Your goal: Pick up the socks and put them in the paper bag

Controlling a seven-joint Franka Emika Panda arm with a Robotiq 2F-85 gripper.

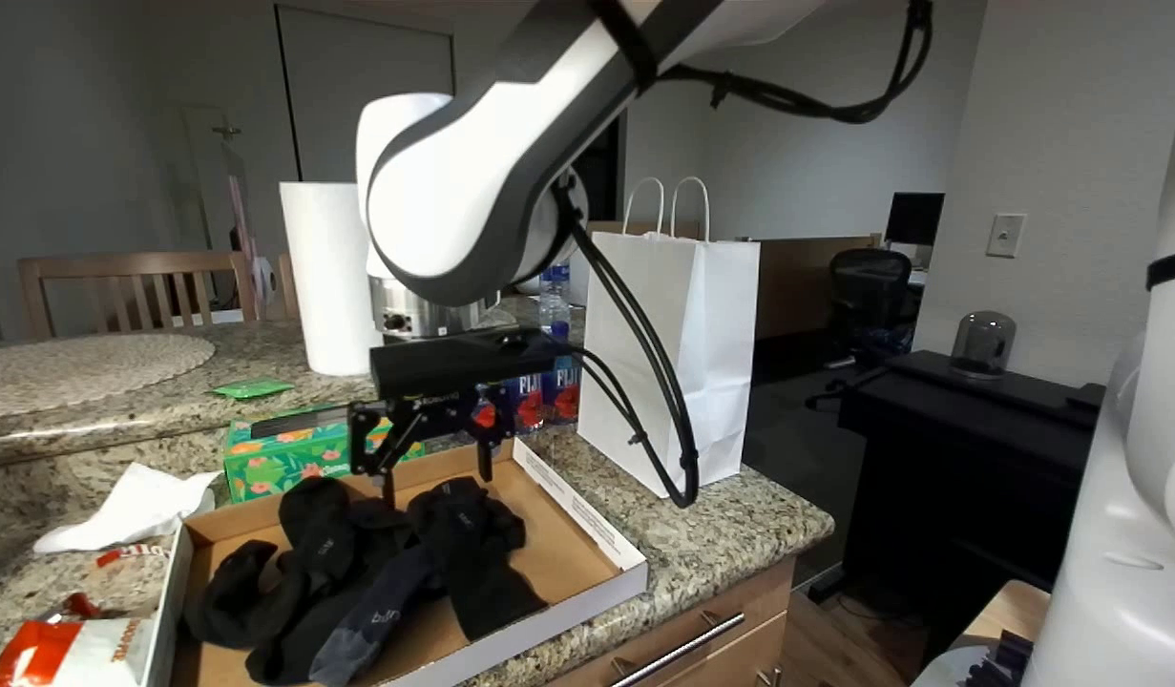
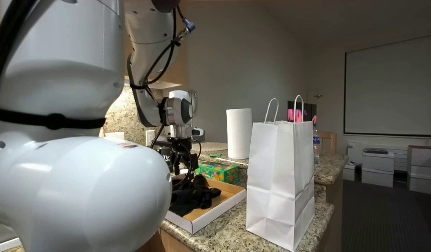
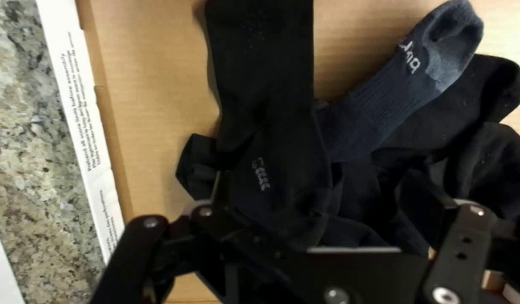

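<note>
Progress, as I judged it: you stood at the threshold of a pick, nothing lifted. Your black two-finger gripper [image 1: 436, 480] hung low over the pile, fingers spread wide, no cloth pinched between them. Whether a fingertip brushed fabric, I could not tell.

The soft black fabric socks [image 1: 353, 572] lay heaped beneath the gripper, inside a shallow white-and-tan cardboard tray [image 1: 563, 544]. The tall white paper bag with twisted handles [image 2: 280, 185] stood upright on the speckled granite countertop [image 1: 759, 520], off to one side of the gripper and well apart from it in both exterior views. Its inside was hidden from you in every view, so any socks already delivered could not be confirmed.

Left to do, by my reckoning: every sock in the tray had to be gripped, raised clear, carried sideways and dropped in.

Counts. Gripper, one. Bag, one. Tray, one. Socks, at least three told apart, among them a slate-grey sock with pale lettering [image 3: 369, 109]; overlap hid the full tally. Green floral cardboard tissue box [image 1: 280, 460], one, just beyond the gripper in an exterior view. White cylindrical paper towel roll [image 1: 327, 277], one, farther beyond.
</note>
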